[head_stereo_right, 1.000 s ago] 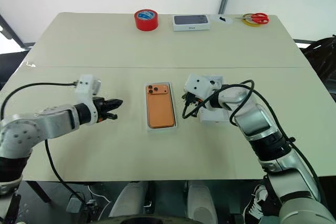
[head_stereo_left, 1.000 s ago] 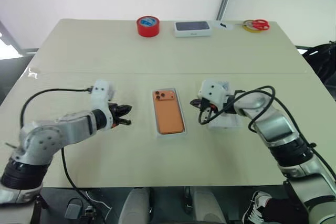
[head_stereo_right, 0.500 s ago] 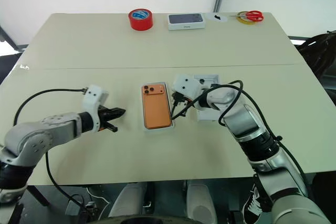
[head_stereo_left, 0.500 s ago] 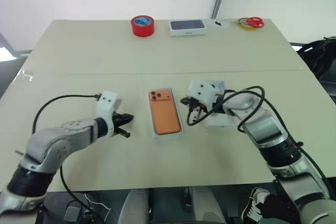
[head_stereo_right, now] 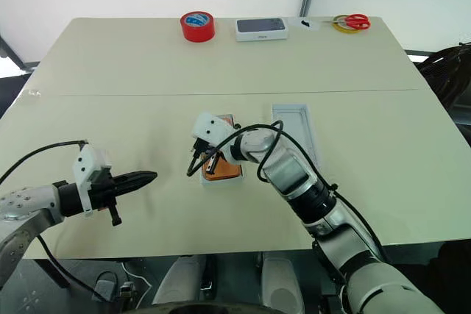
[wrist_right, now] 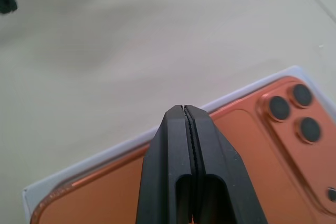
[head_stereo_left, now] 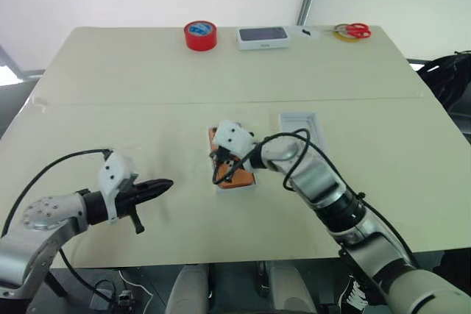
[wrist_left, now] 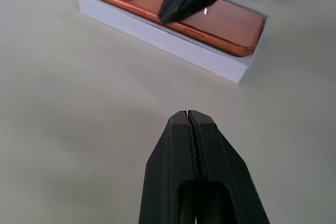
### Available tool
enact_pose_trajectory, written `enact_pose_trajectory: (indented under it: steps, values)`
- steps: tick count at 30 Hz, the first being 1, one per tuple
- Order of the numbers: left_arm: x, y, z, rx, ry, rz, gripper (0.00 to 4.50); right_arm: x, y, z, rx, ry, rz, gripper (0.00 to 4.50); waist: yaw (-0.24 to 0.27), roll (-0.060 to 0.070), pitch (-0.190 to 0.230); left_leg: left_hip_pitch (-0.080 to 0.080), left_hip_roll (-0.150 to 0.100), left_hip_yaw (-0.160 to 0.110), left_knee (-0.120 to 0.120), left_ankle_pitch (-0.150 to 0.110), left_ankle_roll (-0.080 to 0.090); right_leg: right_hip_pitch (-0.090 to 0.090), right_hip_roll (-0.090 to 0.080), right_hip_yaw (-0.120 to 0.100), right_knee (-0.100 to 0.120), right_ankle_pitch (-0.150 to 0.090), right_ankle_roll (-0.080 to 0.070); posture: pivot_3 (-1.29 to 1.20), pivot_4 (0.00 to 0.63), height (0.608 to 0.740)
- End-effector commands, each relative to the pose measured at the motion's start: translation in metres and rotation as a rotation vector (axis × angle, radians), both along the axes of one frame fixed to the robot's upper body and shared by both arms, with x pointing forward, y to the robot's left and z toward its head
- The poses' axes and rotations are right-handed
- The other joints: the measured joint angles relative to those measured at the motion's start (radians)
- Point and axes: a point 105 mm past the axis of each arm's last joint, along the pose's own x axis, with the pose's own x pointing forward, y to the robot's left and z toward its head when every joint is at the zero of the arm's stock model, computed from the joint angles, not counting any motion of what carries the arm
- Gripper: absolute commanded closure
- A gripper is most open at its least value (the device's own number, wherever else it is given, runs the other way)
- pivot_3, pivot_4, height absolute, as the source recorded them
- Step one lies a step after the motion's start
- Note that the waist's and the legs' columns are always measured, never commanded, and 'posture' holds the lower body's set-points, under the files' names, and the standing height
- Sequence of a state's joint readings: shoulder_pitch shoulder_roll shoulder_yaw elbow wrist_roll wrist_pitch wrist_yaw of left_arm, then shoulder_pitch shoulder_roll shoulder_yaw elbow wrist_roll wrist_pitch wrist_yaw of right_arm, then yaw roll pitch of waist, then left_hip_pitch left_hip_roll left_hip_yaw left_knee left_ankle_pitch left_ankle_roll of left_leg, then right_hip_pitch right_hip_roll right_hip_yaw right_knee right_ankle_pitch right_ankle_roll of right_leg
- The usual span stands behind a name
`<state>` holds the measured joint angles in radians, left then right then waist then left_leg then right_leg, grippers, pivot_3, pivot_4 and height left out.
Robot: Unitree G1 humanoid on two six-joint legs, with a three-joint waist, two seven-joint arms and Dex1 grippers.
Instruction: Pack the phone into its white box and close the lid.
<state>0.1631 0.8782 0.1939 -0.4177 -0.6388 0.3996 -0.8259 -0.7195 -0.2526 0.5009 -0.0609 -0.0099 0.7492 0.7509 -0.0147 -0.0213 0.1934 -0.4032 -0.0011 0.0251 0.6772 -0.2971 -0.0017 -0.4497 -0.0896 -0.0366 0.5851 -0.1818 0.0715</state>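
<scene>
at the left, the left gripper (head_stereo_left: 163,184) is seen low over the bare tabletop (head_stereo_left: 110,108), its fingers (wrist_left: 191,145) pressed together and holding nothing. near the middle, the phone (wrist_left: 178,17) lies camera side up inside the white box (wrist_left: 157,34). the right gripper (wrist_right: 184,116) is held just over the phone's left edge, its fingers pressed together with nothing between them. further right, the lid (head_stereo_left: 299,124) lies apart on the tabletop, hollow side up. along the far edge, a red tape roll (head_stereo_left: 199,35), a dark-topped box (head_stereo_left: 263,37) and scissors (head_stereo_left: 355,31) are lined up.
</scene>
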Motion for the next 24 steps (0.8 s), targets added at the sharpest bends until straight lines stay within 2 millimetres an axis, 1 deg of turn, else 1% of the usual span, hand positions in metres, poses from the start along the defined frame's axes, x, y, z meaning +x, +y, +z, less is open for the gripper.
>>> enact_pose_trajectory:
  steps: [1, 6, 16, 18, 20, 22, 24]
  values:
    - [-0.002, -0.002, 0.010, -0.004, -0.061, -0.010, 4.46, 0.002, 0.008, 0.007, -0.006, -0.046, 0.014, 4.50, -0.001, 0.000, 0.000, -0.001, 0.000, 0.000, 0.000, 0.000, 0.000, -0.001, 0.000, 0.000, 0.000, 0.000, 0.000, 0.00, 0.150, 0.740]
    - [-0.006, -0.006, 0.009, -0.017, -0.061, -0.012, 4.46, 0.003, 0.006, 0.004, -0.024, -0.051, 0.010, 4.50, 0.001, 0.000, 0.000, -0.002, 0.000, 0.000, 0.001, 0.000, 0.000, -0.002, 0.001, 0.000, 0.002, 0.000, 0.000, 0.00, 0.150, 0.740]
    - [-0.005, -0.006, 0.008, -0.018, -0.060, -0.009, 4.46, 0.007, -0.009, 0.004, -0.055, -0.063, -0.016, 4.50, 0.000, -0.001, 0.000, -0.001, 0.000, 0.000, 0.005, 0.001, 0.000, -0.002, 0.002, 0.000, 0.009, 0.000, 0.000, 0.00, 0.150, 0.740]
    - [-0.003, -0.006, 0.008, -0.020, -0.062, -0.008, 4.46, 0.005, -0.009, 0.010, -0.032, -0.070, -0.010, 4.50, 0.000, -0.001, 0.000, 0.000, 0.000, 0.000, 0.005, 0.001, 0.000, -0.002, 0.002, 0.000, 0.010, 0.000, 0.000, 0.00, 0.150, 0.740]
    - [0.000, -0.007, 0.008, -0.024, -0.063, 0.010, 4.46, 0.004, -0.009, 0.021, 0.010, -0.085, -0.002, 4.50, 0.001, -0.001, 0.000, 0.000, 0.000, 0.000, 0.005, 0.001, 0.000, -0.002, 0.002, 0.000, 0.010, 0.000, 0.000, 0.00, 0.150, 0.740]
    - [0.010, -0.005, 0.008, -0.039, -0.051, 0.074, 4.46, 0.004, -0.017, 0.035, 0.051, -0.097, -0.013, 4.50, 0.003, -0.001, 0.000, -0.001, 0.000, 0.000, 0.005, 0.001, 0.000, -0.002, 0.002, 0.000, 0.010, 0.000, 0.001, 0.00, 0.150, 0.740]
    - [0.020, -0.003, 0.005, -0.077, 0.013, 0.152, 4.46, 0.008, -0.032, 0.046, 0.066, -0.110, -0.056, 4.50, 0.004, -0.001, -0.001, -0.001, 0.000, 0.000, 0.006, 0.001, 0.000, -0.001, 0.002, 0.000, 0.010, 0.000, 0.002, 0.00, 0.150, 0.740]
